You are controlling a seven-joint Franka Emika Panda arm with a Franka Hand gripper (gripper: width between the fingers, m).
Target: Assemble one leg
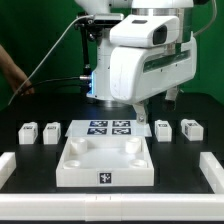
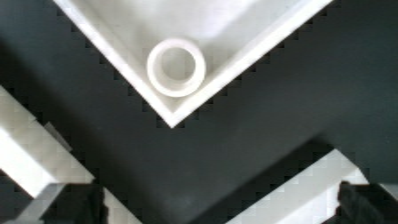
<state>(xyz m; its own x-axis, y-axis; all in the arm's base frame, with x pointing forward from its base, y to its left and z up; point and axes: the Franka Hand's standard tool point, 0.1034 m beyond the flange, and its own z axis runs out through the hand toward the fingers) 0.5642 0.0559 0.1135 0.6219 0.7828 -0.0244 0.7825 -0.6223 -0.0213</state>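
Several legs stand in a row on the black table in the exterior view: two at its left [image 1: 28, 130] [image 1: 50, 129] and two at its right [image 1: 163, 128] [image 1: 190, 128], each a small white block with a tag. The white tray-like piece [image 1: 105, 160] lies in the middle. My gripper [image 1: 140, 107] hangs out past the tray's near right corner, its fingers showing below the white hand. In the wrist view my gripper [image 2: 214, 208] is open and empty, with a dark fingertip [image 2: 63, 205] at each side. One tray corner with a round socket [image 2: 175, 65] lies ahead of it. No leg shows in the wrist view.
The marker board [image 1: 110, 127] lies behind the tray. White rails border the table at the exterior view's left [image 1: 6, 165], right [image 1: 214, 170] and front. White bands [image 2: 302, 180] cross the wrist view near the fingers. Cables and a person's arm [image 1: 12, 70] are behind.
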